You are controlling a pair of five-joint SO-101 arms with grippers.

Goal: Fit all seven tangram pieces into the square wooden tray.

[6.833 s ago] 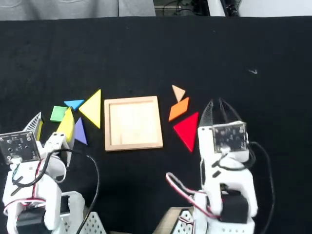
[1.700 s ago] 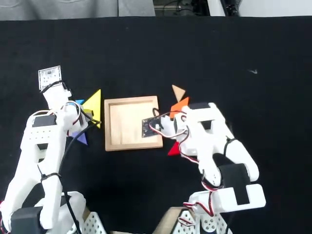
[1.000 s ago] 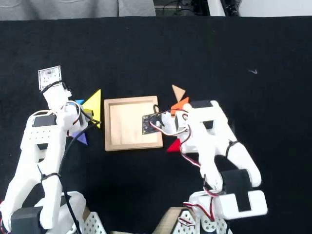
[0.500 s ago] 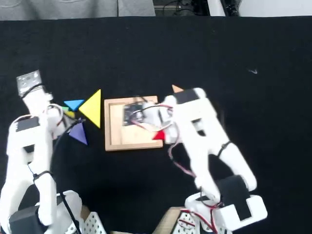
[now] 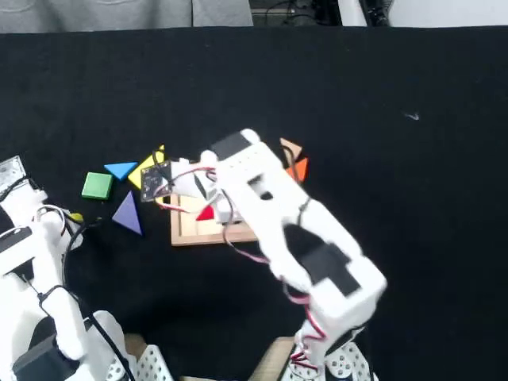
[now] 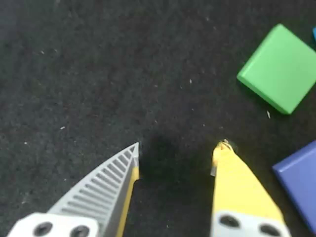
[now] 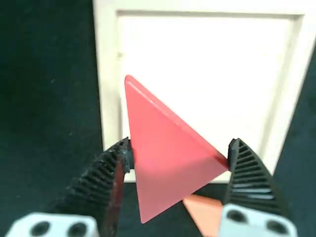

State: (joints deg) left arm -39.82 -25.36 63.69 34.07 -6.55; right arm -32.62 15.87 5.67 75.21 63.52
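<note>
My right gripper (image 5: 208, 208) hangs over the middle of the square wooden tray (image 5: 190, 236), shut on the red triangle (image 5: 206, 213). In the right wrist view the red triangle (image 7: 163, 148) sits between the black fingers (image 7: 116, 165) above the tray's pale floor (image 7: 212, 64). A large yellow triangle (image 5: 149, 165) lies left of the tray, partly hidden by that arm. My left gripper (image 5: 71, 217) is at the near left, open over bare cloth (image 6: 175, 148). The green square (image 6: 279, 69) and the purple triangle (image 6: 298, 177) lie a little beyond it.
Left of the tray lie the green square (image 5: 97, 185), a small blue triangle (image 5: 121, 169) and the purple triangle (image 5: 128, 214). A tan triangle (image 5: 290, 148) and an orange piece (image 5: 299, 168) lie right of it, beside the right arm. Black cloth stretches bare at the back and right.
The right arm has swung left with the red triangle, from the tray's right edge to over its middle. The left arm has drawn back from the pieces toward the near left.
</note>
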